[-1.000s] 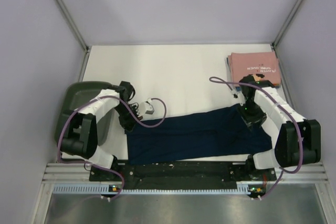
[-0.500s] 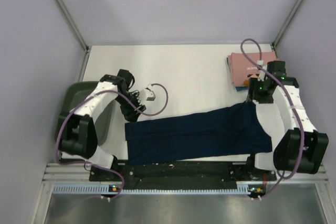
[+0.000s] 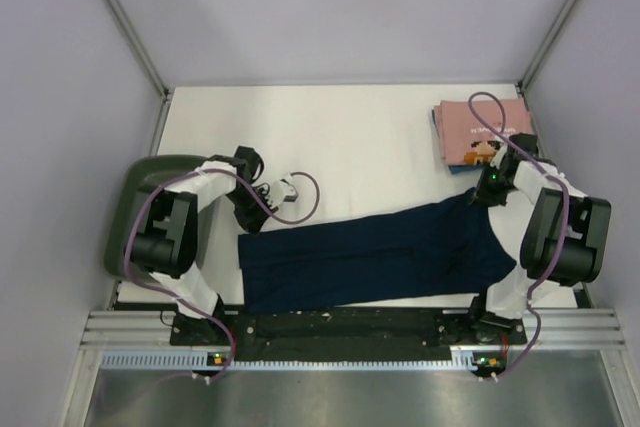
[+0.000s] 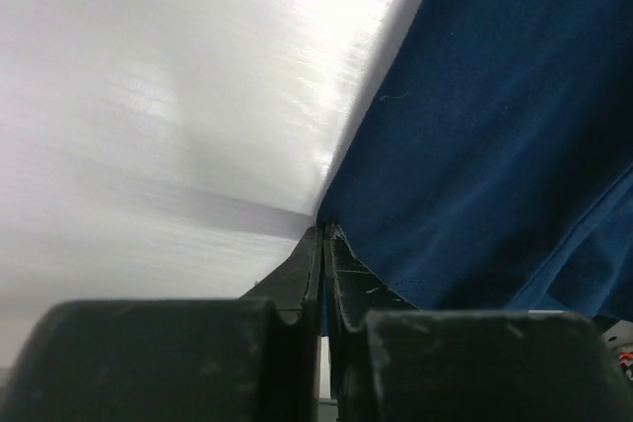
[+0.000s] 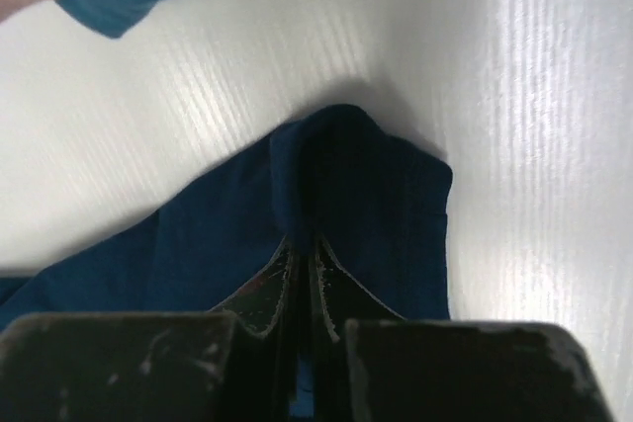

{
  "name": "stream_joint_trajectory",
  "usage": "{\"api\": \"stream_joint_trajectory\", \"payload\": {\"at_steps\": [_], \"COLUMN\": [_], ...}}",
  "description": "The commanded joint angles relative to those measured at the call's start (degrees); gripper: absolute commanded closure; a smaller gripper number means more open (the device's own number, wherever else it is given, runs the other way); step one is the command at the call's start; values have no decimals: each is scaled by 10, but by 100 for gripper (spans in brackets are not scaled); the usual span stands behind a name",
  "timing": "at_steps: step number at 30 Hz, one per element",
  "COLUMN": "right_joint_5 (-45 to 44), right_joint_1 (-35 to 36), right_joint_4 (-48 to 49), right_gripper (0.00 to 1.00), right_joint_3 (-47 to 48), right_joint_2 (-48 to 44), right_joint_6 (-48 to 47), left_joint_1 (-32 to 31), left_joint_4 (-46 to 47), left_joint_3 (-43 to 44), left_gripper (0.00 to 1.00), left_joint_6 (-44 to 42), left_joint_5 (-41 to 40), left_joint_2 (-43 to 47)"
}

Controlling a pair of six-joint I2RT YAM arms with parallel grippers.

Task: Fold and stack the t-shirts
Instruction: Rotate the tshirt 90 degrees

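Left pincer and right pincer each clamp a far corner of the plain dark navy cloth t-shirt; best lifted together, cloth taut.

At least three t-shirts lie on the one white counter. One is a navy blue t-shirt, spread between the claws with a far corner pinched in each. Another is a folded pink t-shirt with a cartoon face, just beyond the right claw. A blue edge shows under the pink one; it is a third shirt. There are two claws, counting the left claw. One dark green tray sits outboard of the left claw.
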State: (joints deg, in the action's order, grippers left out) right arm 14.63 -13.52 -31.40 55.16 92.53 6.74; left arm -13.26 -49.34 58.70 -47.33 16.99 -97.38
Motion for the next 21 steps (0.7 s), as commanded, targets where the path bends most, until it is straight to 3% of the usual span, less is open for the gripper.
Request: {"api": "stream_joint_trajectory", "payload": {"at_steps": [1,9,21], "right_joint_5": [-9,44,25], "right_joint_1": [-17,1,240], "right_joint_4": [59,76,64], "right_gripper": [100,100,100], "right_joint_3": [17,40,126], "right_joint_2": [-3,56,131], "right_joint_6": [-6,19,75], "left_joint_1": [2,39,45], "left_joint_4": [8,-30,-98], "left_joint_3": [-38,-101,-198], "left_gripper": [100,100,100], "left_joint_6": [-9,-1,-17], "left_joint_5": [-5,-77,-199], "left_joint_2": [-12,43,210]}}
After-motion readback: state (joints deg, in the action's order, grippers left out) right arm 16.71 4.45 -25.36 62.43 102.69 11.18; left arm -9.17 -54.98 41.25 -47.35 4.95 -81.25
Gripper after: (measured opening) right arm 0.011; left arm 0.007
